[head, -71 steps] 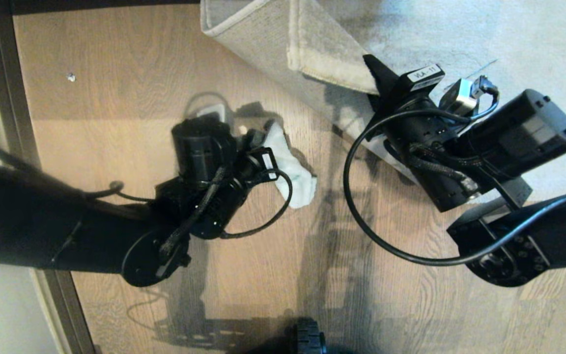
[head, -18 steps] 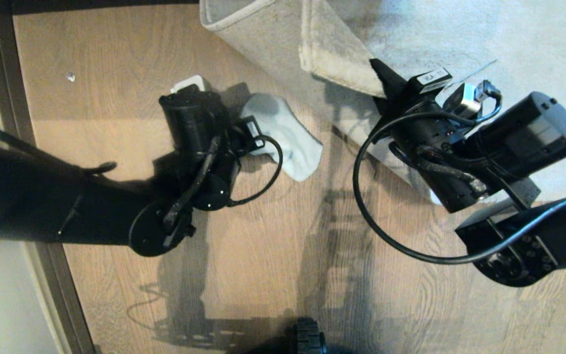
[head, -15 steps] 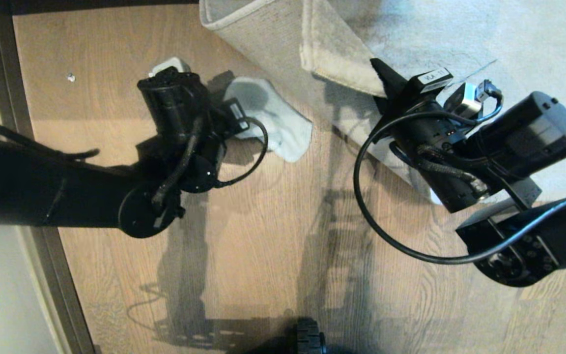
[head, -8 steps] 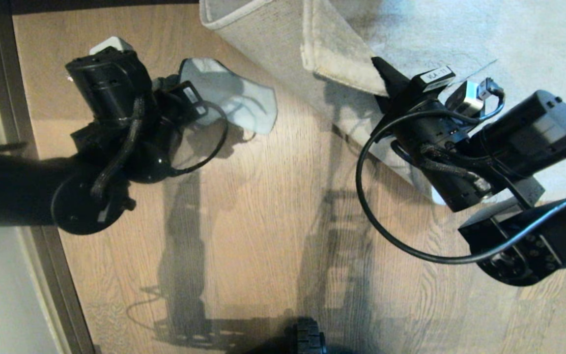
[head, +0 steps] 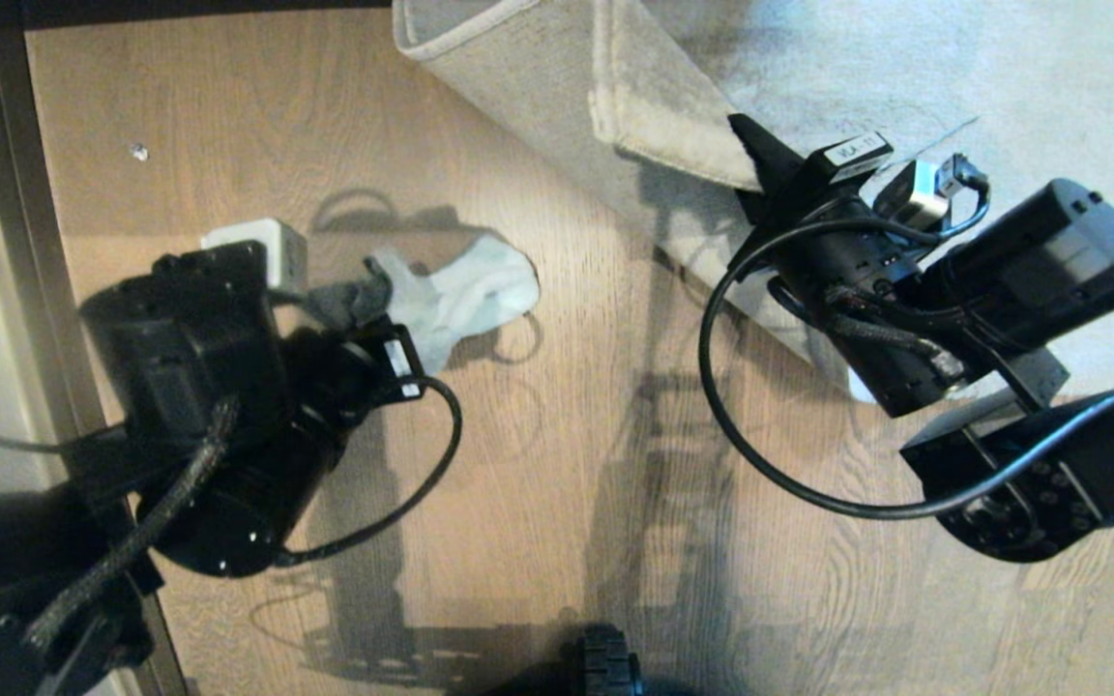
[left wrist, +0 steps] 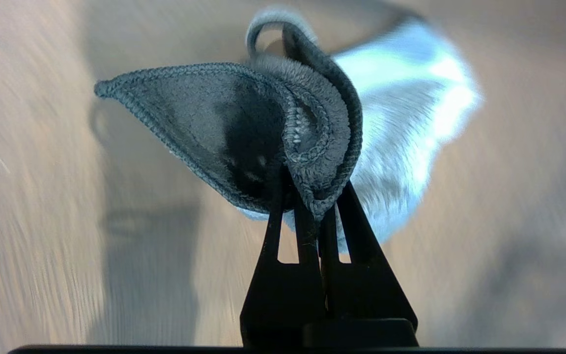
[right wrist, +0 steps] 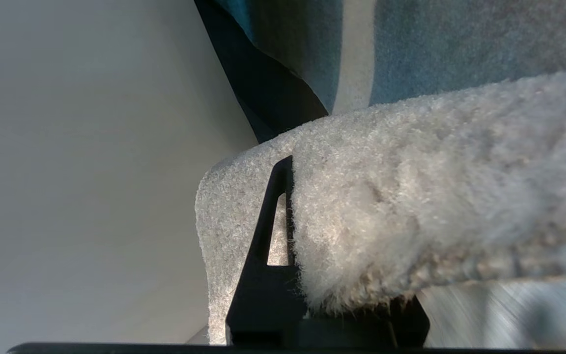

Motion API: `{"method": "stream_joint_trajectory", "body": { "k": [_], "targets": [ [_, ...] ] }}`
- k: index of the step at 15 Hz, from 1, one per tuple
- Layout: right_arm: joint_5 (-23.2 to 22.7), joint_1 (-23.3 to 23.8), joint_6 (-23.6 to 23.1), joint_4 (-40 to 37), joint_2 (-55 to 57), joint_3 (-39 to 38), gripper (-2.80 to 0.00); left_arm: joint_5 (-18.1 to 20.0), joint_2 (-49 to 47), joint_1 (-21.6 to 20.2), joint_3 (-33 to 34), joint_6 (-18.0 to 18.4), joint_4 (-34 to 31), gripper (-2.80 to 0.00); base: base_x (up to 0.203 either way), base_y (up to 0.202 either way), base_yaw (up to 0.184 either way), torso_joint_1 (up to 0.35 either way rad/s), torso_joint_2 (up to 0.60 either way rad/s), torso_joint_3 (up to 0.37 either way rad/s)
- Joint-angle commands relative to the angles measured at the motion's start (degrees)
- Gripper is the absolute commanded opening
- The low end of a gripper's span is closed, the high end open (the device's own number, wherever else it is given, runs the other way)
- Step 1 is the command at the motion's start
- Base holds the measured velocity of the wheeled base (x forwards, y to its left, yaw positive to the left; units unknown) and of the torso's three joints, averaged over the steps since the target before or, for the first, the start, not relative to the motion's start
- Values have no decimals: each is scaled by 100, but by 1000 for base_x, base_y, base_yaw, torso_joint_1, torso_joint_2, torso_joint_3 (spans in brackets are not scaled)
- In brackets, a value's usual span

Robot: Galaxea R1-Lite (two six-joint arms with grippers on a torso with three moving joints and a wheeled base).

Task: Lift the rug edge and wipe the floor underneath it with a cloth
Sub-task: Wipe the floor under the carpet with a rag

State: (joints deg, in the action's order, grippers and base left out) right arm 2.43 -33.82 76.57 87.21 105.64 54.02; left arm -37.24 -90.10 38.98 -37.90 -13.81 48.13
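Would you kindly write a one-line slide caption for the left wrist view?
Left gripper shut on a folded blue-grey cloth, held above the wood floor.

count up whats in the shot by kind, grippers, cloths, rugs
grippers: 2, left gripper shut on the cloth, right gripper shut on the rug edge
cloths: 1, the cloth
rugs: 1
total: 4
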Motion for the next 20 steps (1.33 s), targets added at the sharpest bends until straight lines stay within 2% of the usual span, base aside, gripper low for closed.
{"method": "stream_joint_trajectory", "body": {
  "k": [1,5,11,20],
  "targets": [
    [4,-11,42,274,35,-5,-280,-71,229,629,585,9,34,-280,0,0,0,0,0,0],
    [4,-4,42,274,70,-5,-280,-177,90,1228,1027,3,42,-280,0,0,0,0,0,0],
    [12,-2,42,274,106,30,-280,-179,-211,1426,960,1,56,-280,0,0,0,0,0,0],
    [12,-2,34,274,53,4,-280,-187,-1051,1498,-486,1,56,-280,0,0,0,0,0,0]
  ]
}}
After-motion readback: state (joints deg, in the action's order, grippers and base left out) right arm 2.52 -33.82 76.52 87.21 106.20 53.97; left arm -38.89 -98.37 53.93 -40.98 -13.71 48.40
